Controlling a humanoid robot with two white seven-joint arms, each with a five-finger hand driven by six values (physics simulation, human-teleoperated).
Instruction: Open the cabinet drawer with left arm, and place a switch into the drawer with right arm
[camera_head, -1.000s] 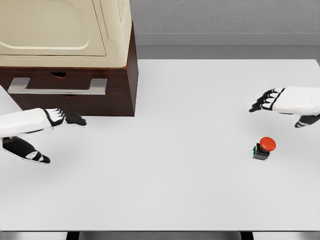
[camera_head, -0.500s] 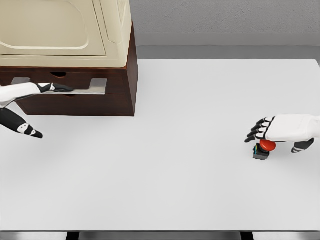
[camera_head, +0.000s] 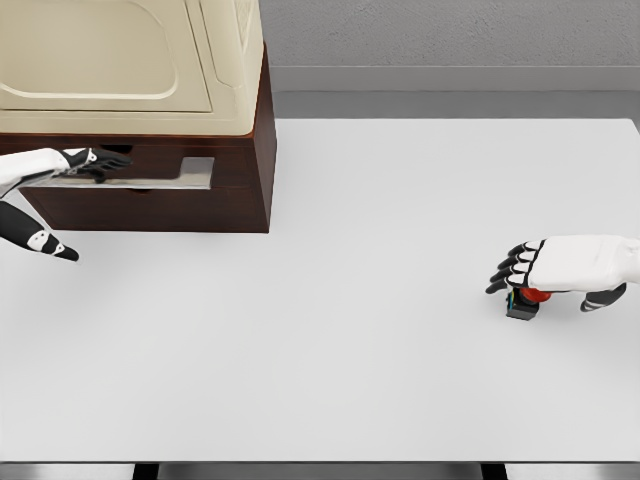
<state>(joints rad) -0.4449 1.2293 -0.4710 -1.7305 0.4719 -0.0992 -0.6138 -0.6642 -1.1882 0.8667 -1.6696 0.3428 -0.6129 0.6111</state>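
Note:
A small switch (camera_head: 521, 305) with a black base and a red button stands on the white table (camera_head: 330, 330) at the right. My right hand (camera_head: 545, 272) lies flat directly over it, fingers extended to the left and thumb hanging behind, hiding most of the red button. The dark brown cabinet (camera_head: 240, 190) sits at the back left. Its upper drawer (camera_head: 230, 158) is closed, with a silver handle (camera_head: 160, 176) across the front. My left hand (camera_head: 95, 162) reaches in from the left edge, fingers laid on the handle's left end and thumb spread below.
A cream-coloured appliance (camera_head: 120, 60) stands on top of the cabinet. A lower drawer front (camera_head: 150, 208) shows under the handle. A grey wall runs behind the table's far edge. The table's front edge lies near the bottom of the view.
My left hand has risen from the table to the drawer handle. My right hand has dropped down and forward onto the switch, covering its red button. The drawer has not moved.

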